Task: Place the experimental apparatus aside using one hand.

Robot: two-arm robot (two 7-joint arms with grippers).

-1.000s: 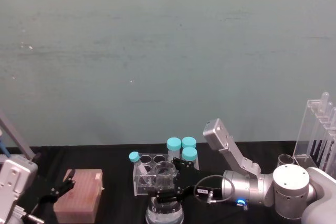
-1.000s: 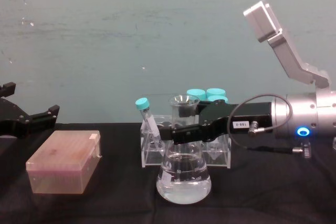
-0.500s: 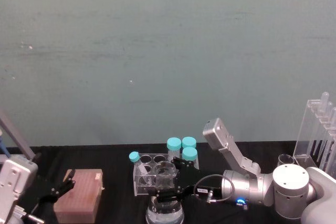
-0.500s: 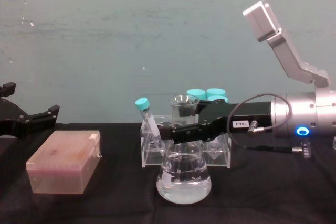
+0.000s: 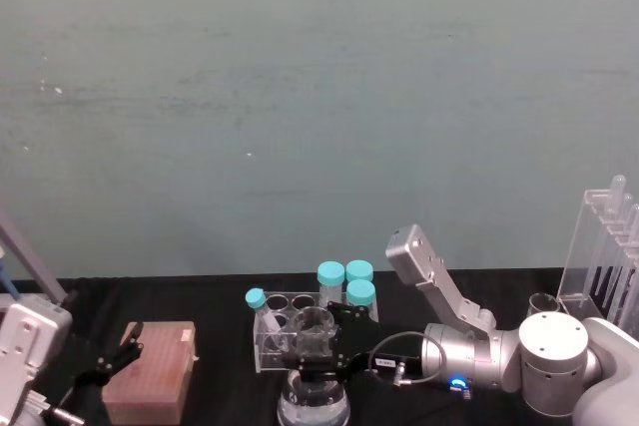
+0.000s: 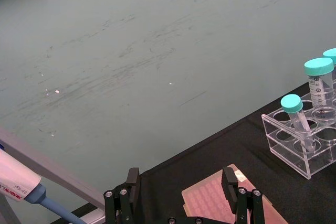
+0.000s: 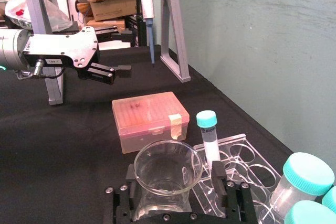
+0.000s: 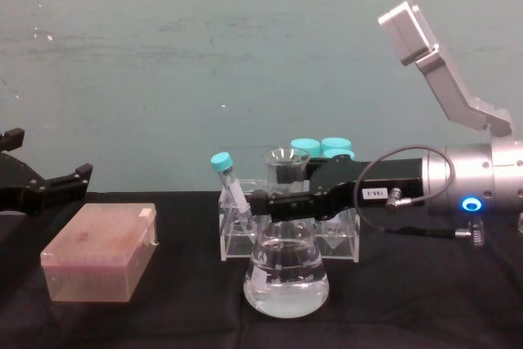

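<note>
The conical flask [image 8: 286,275] holds clear liquid and stands on the black table in front of me. My right gripper [image 8: 270,202] reaches in from the right with one finger on each side of the flask's neck [image 7: 167,174]. The jaws stand open with a small gap to the glass. Seen from the head, that gripper [image 5: 310,346] sits over the flask [image 5: 313,401]. The tall acrylic test tube rack and the small clear beaker [image 5: 544,304] are at the far right. My left gripper [image 8: 49,153] is parked open at the left.
Just behind the flask is a clear tube rack [image 8: 327,239] holding teal-capped tubes. A pink tip box [image 8: 98,251] lies at the left, near the left gripper [image 5: 118,351]. A pipette stand's grey leg [image 7: 176,51] rises at the table's far left.
The right gripper's fingers have drawn a little closer to the flask's neck. The flask and the left arm have not moved.
</note>
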